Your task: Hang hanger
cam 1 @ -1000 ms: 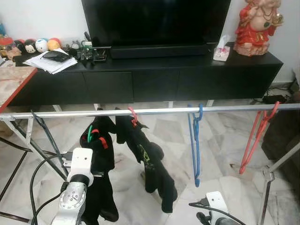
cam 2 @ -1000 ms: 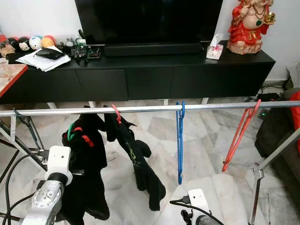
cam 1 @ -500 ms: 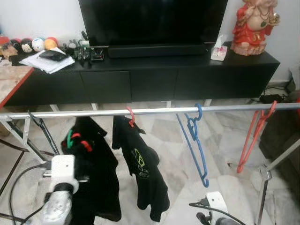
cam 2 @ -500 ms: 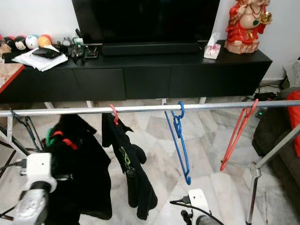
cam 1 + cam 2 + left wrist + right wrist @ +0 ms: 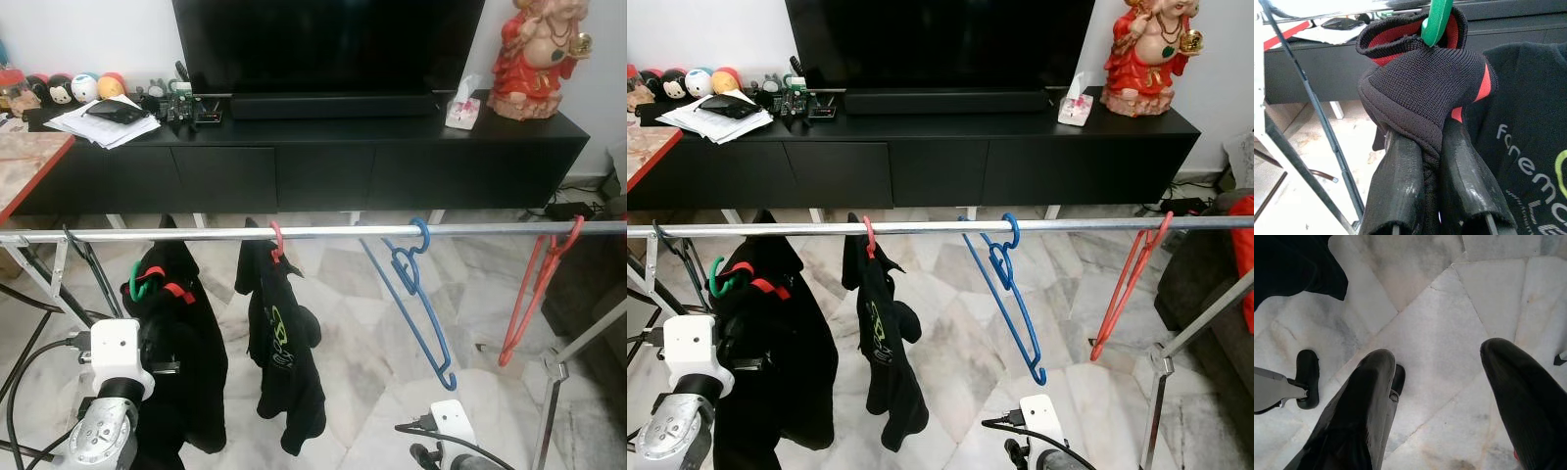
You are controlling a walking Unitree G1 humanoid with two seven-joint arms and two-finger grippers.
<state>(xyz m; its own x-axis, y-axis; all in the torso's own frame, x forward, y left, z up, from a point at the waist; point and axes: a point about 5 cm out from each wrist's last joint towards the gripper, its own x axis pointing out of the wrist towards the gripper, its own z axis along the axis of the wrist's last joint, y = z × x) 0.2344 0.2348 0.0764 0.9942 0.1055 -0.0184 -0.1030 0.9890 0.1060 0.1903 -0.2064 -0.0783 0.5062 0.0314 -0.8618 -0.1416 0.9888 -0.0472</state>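
Clothes hung along a silver rail [image 5: 323, 233] that ran across the middle of the left eye view from edge to edge. At the left of that view, below the rail, a black jacket [image 5: 186, 333] with a red-lined collar sat on a green hanger [image 5: 137, 284], whose hook showed beneath the rail rather than over it. The left gripper [image 5: 1425, 147] had its two black fingers [image 5: 1400, 181] pinched together on the jacket's collar, as the left wrist view showed, with the green hook rising just above the fold. The left arm [image 5: 110, 392] stood at the lower left of the left eye view, just beside the jacket.

Right of the jacket, a black shirt with green print [image 5: 279, 343] hung from the rail on a red hook [image 5: 275, 240]. Further right, a bare blue hanger [image 5: 411, 294] hung tilted, its lower end swung toward the right. Near the right edge a bare red hanger [image 5: 534, 294] hung from the rail.

The right gripper [image 5: 1442, 396] hung low over the pale marble floor [image 5: 1440, 293], its fingers spread wide and holding nothing.

Behind the rail, across the upper part of the view, stood a long black cabinet [image 5: 294, 166] with a television [image 5: 328, 44], papers [image 5: 103, 122] at upper left, a tissue box [image 5: 462, 106] and a red statue [image 5: 541, 54] at upper right.
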